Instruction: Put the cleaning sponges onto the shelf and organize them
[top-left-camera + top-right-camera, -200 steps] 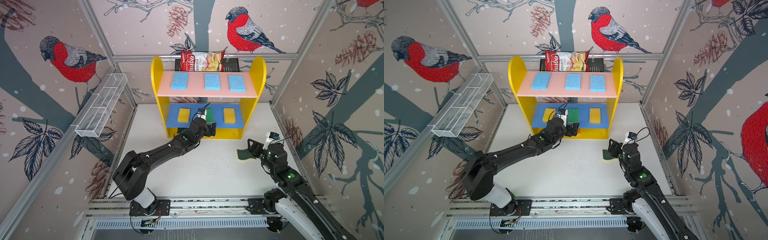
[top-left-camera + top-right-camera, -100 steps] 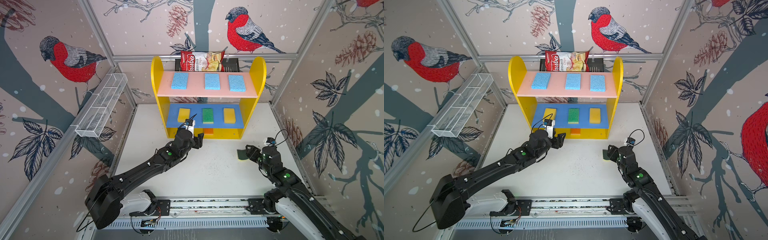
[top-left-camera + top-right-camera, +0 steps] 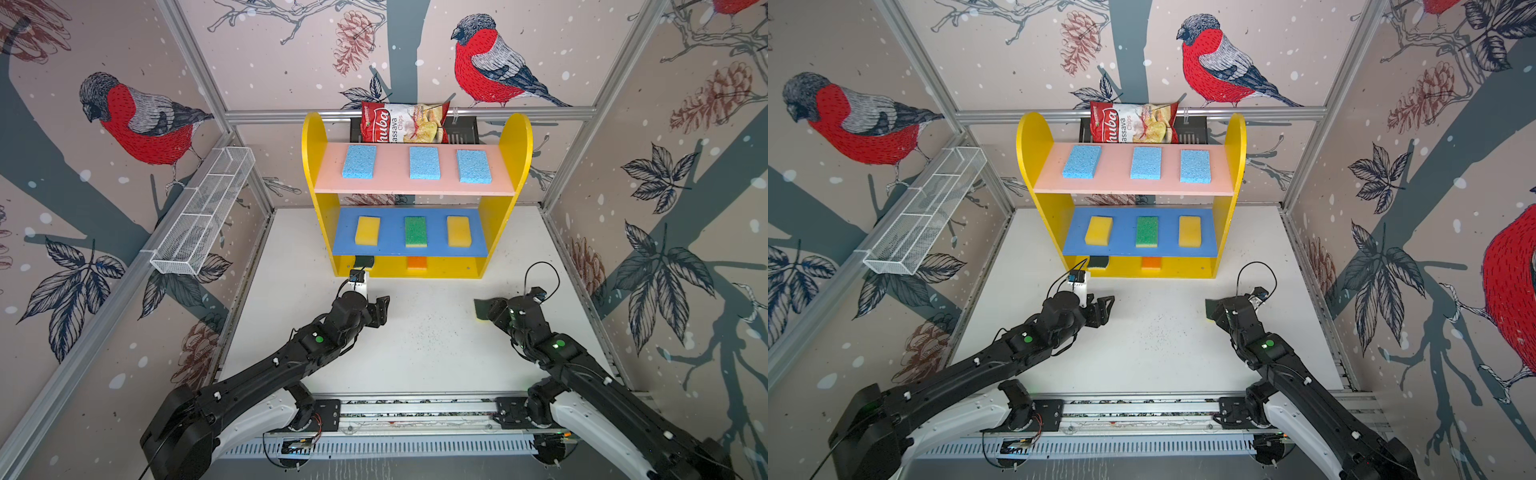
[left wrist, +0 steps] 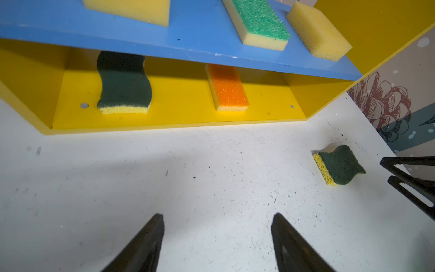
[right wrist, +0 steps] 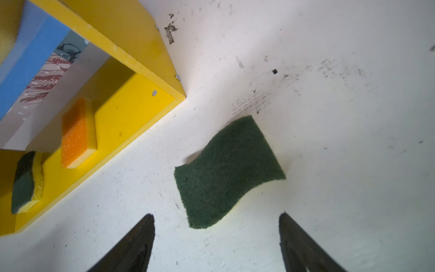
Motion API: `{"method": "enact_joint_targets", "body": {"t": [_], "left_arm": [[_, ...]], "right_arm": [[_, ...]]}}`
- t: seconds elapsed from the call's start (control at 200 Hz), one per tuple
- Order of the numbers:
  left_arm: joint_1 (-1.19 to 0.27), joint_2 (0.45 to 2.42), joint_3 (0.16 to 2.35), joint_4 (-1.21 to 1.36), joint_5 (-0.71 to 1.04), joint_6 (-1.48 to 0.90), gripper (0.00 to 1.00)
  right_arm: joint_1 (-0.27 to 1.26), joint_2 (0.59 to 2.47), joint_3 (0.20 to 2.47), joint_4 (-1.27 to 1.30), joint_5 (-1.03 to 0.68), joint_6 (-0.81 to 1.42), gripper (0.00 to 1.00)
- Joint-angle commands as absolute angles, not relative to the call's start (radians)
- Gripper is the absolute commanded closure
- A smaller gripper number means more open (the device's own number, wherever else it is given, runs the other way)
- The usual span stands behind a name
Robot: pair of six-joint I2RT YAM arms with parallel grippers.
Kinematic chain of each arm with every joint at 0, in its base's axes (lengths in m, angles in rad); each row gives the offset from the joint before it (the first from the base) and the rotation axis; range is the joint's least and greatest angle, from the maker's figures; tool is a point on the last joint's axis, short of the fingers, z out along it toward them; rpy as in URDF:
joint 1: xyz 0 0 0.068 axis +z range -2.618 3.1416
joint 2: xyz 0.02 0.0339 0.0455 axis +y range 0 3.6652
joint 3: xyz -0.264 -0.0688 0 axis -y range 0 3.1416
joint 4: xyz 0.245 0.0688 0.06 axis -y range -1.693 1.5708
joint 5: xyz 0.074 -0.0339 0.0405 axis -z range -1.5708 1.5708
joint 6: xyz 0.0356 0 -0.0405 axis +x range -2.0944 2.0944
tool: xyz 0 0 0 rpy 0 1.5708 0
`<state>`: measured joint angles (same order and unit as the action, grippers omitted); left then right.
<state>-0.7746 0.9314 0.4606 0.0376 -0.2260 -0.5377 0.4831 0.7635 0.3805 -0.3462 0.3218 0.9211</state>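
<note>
Now, spread wide and empty, the left end effector (image 4: 216,219) hovers before the shelf (image 3: 513,137), while the right end effector (image 5: 216,214), likewise released, hangs over the wavy green sponge (image 5: 228,169) on the right of the worktop (image 3: 415,345).

**A:** What does the shelf (image 3: 517,137) carry?

**B:** On my screen, three light blue sponges (image 3: 424,163) sit in a row on its pink board (image 3: 395,185). Its blue board (image 3: 395,241) has a green-topped sponge (image 3: 415,231) between two yellow sponges (image 3: 367,230). On its yellow base (image 4: 183,113) I see a wavy dark-green sponge (image 4: 123,82) near the shelf's left end and an orange-topped sponge (image 4: 227,87) mid-shelf, well apart.

**A:** And the table (image 3: 415,361)?

**B:** The shelf stands on it. A second wavy sponge (image 5: 228,172) lies flat, green face up, in front of the shelf's right end and apart from it. I see dark specks (image 5: 249,103) beside it.
</note>
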Motion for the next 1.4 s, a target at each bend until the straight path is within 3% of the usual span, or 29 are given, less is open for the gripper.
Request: {"method": "enact_joint_targets", "body": {"t": [0.0,0.08,0.185,0.24,0.38,0.45,0.49,0.785,0.83,0.871,0.886,0.891,0.896,0.901,0.906,0.921,1.166,1.396], "left_arm": [[-0.773,0.887,0.427,0.026,-0.282,-0.591,0.26],[-0.772,0.858,0.417,-0.011,-0.313,-0.594,0.3],[-0.772,0.83,0.405,-0.04,-0.345,-0.594,0.46],[-0.77,0.816,0.397,-0.054,-0.368,-0.606,0.49],[-0.761,0.789,0.372,-0.07,-0.41,-0.668,0.59],[-0.746,0.783,0.368,-0.081,-0.415,-0.685,0.82],[-0.743,0.776,0.368,-0.084,-0.419,-0.687,1.0],[-0.723,0.714,0.358,-0.068,-0.445,-0.64,1.0],[-0.72,0.712,0.358,-0.065,-0.442,-0.637,0.94],[-0.719,0.712,0.359,-0.064,-0.441,-0.635,0.78],[-0.719,0.713,0.359,-0.064,-0.439,-0.635,0.63],[-0.719,0.711,0.359,-0.063,-0.438,-0.635,0.44],[-0.719,0.711,0.359,-0.062,-0.438,-0.634,0.34],[-0.719,0.711,0.359,-0.061,-0.437,-0.633,0.18],[-0.719,0.711,0.359,-0.06,-0.436,-0.632,0.1],[-0.719,0.709,0.358,-0.059,-0.435,-0.629,0.03],[-0.717,0.686,0.357,-0.087,-0.454,-0.635,0.02],[-0.712,0.705,0.373,-0.098,-0.418,-0.621,0.02]], "right_arm": [[0.452,0.816,0.41,-0.366,0.394,0.947,0.15],[0.387,0.856,0.422,-0.351,0.386,0.919,0.15],[0.259,0.903,0.424,-0.274,0.276,0.85,0.21],[0.201,0.935,0.436,-0.241,0.235,0.821,0.24],[0.132,1.038,0.508,-0.21,0.231,0.769,0.4],[0.098,1.098,0.543,-0.21,0.214,0.75,0.46],[0.076,1.129,0.563,-0.211,0.188,0.737,0.47],[0.031,1.296,0.614,-0.177,0.126,0.65,0.53],[0.031,1.326,0.624,-0.171,0.116,0.638,0.54],[0.032,1.349,0.631,-0.165,0.103,0.629,0.54],[0.032,1.356,0.633,-0.162,0.099,0.627,0.54],[0.032,1.359,0.634,-0.163,0.097,0.626,0.54],[0.032,1.36,0.635,-0.161,0.095,0.626,0.54],[0.032,1.363,0.635,-0.16,0.094,0.625,0.54],[0.032,1.365,0.636,-0.159,0.092,0.626,0.54],[0.034,1.37,0.638,-0.157,0.089,0.624,0.54],[0.066,1.395,0.624,-0.141,0.074,0.612,0.53],[0.141,1.454,0.616,-0.165,0.096,0.621,0.59]]}}
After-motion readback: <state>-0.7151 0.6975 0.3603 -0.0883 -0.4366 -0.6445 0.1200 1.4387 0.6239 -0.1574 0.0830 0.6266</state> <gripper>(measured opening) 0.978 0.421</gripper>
